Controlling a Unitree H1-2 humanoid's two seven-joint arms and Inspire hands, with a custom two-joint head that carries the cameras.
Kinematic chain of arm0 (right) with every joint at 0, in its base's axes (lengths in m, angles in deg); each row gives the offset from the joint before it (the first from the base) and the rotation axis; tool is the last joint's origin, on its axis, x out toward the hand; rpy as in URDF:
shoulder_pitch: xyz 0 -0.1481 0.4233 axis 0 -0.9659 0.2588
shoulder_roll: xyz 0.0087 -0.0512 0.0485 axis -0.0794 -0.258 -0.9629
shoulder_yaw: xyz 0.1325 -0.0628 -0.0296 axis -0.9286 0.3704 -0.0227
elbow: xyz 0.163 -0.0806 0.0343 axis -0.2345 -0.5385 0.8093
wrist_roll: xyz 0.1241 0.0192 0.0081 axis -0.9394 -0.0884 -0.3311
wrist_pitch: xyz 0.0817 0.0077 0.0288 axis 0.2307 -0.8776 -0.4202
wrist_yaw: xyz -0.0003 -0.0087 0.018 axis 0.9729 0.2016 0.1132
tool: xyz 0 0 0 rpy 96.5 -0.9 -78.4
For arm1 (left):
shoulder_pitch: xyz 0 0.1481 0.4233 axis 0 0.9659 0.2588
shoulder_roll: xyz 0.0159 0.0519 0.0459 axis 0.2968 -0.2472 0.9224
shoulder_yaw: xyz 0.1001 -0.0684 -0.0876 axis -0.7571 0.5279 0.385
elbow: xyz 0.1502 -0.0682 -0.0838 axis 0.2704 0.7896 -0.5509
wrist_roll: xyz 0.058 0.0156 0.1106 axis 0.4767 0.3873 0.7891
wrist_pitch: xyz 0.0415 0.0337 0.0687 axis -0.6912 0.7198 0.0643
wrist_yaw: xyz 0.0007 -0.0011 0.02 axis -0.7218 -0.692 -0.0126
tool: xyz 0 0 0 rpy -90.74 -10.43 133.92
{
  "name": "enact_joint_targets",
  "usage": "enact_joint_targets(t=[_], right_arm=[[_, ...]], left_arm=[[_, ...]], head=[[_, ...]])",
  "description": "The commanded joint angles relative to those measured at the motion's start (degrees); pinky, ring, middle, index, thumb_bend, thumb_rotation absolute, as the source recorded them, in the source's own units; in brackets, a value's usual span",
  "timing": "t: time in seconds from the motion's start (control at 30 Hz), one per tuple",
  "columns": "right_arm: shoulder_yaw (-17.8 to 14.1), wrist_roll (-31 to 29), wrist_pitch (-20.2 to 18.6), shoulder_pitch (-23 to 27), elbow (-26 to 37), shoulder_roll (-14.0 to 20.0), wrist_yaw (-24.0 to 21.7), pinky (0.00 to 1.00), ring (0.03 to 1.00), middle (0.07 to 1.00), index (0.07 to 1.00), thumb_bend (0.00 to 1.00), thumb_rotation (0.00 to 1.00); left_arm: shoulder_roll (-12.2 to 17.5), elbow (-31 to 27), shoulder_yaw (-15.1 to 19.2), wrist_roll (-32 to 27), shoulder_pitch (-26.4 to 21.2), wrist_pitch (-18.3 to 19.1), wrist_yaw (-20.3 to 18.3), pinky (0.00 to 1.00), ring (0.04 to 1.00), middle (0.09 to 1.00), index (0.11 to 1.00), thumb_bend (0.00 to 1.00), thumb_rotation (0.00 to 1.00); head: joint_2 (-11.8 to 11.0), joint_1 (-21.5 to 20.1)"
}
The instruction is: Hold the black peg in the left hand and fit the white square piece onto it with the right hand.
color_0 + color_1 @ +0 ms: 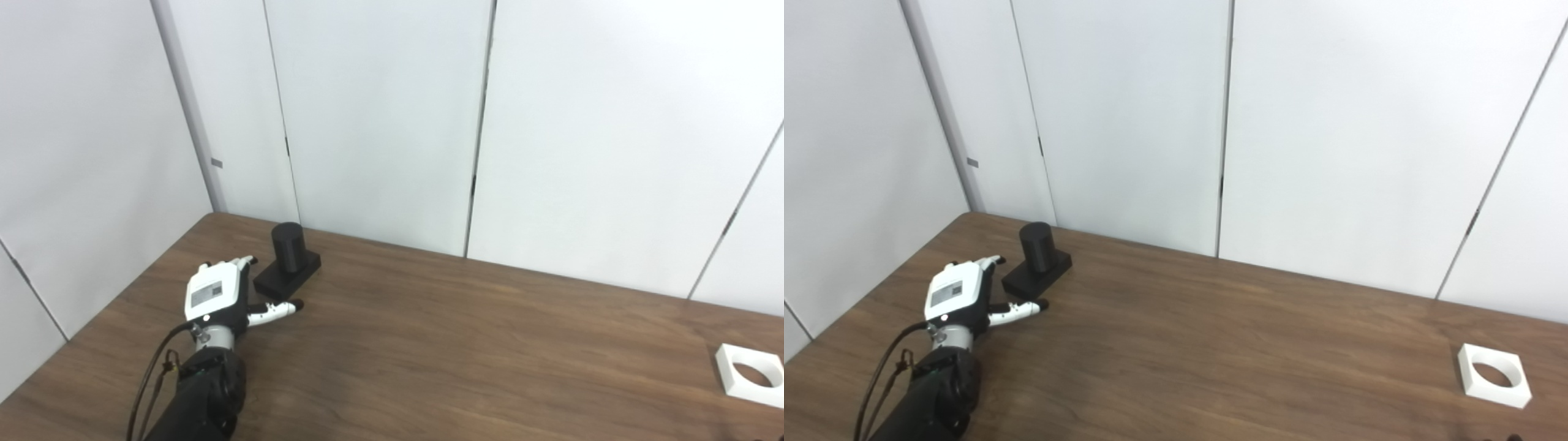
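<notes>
Left of frame: the left hand (217,296) rests low over the tabletop (429,343), fingers spread and thumb out to the side, holding nothing. It lies just beside the black peg (288,246) but appears not yet in contact. The peg is a short upright cylinder on a flat rectangular base (288,275), standing near the back left corner of the tabletop. It looks rigid, matte and probably light; the base is the likely hold, since that leaves the cylinder free to receive the mating part. Far right, lower edge: the white square piece (1494,375) lies flat, its round hole facing up, well apart from the peg. It appears stiff, thin-walled and smooth, best pinched across two opposite outer edges. The right hand is not clearly in view; only a dark trace shows at the bottom right edge.
</notes>
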Motion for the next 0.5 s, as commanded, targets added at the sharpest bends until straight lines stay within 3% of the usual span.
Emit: enact_joint_targets(t=[0.0,0.17,0.47], right_arm=[[0.57,0.05,0.53,-0.12,0.46,-1.78,0.27,1.00,0.979,0.925,0.964,0.72,0.99],[1.00,0.72,-0.16,-0.08,0.91,-1.60,0.47,1.00,0.991,0.926,0.979,0.77,0.98],[1.44,0.85,1.71,-0.50,0.56,-1.83,0.69,1.00,0.999,0.932,0.986,0.71,0.97]], left_arm=[[2.25,-0.32,0.04,2.01,-2.75,1.24,1.20,0.99,0.916,0.886,0.850,1.00,0.68],[2.37,2.80,-0.88,3.20,-4.25,1.71,0.22,1.00,0.924,0.892,0.846,1.00,0.70],[2.27,7.60,-2.02,3.37,-6.92,1.73,-0.58,1.00,0.925,0.901,0.842,1.00,0.71]], head=[[0.03,0.08],[0.29,0.06],[0.39,-0.55]])
